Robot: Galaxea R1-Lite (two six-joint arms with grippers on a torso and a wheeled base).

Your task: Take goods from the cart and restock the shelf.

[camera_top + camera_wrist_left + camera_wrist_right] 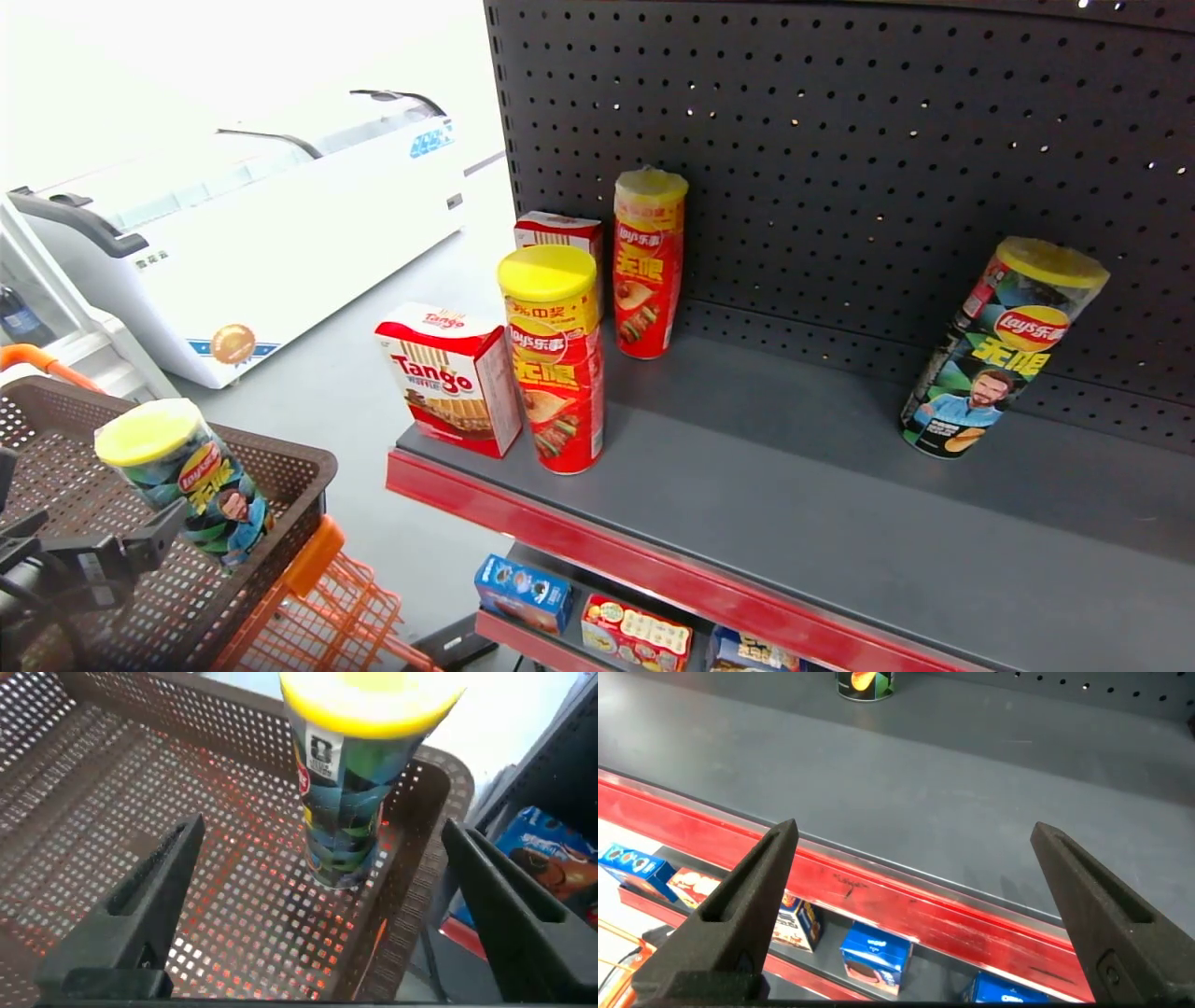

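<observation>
Closest to me, the left gripper (324, 831) is spread wide inside the brown basket (313, 467) of the cart, one finger on either side of the dark chip can (187, 481) but not touching it as far as I can see. The can stands upright with its yellow lid up, near the basket wall on the shelf side.

My read is that the step in hand is the pickup. I'd bring the gripper forward until the can sits deep between the fingers, centre it, and close on the middle of the body, below the lid, where the tube is stiffest. The wall is just behind the can, so I'd lift straight up and clear the rim before swinging over.

Further out, the right gripper (912, 833) hangs spread and empty over the red front edge of the shelf (794, 485).

On the shelf, a wafer box (453, 378) and a red can (555, 359) stand at the front left. The matching dark can (1004, 345) stands in front of the pegboard (840, 140) at the far right – the open deck beside it looks like the natural spot.
</observation>
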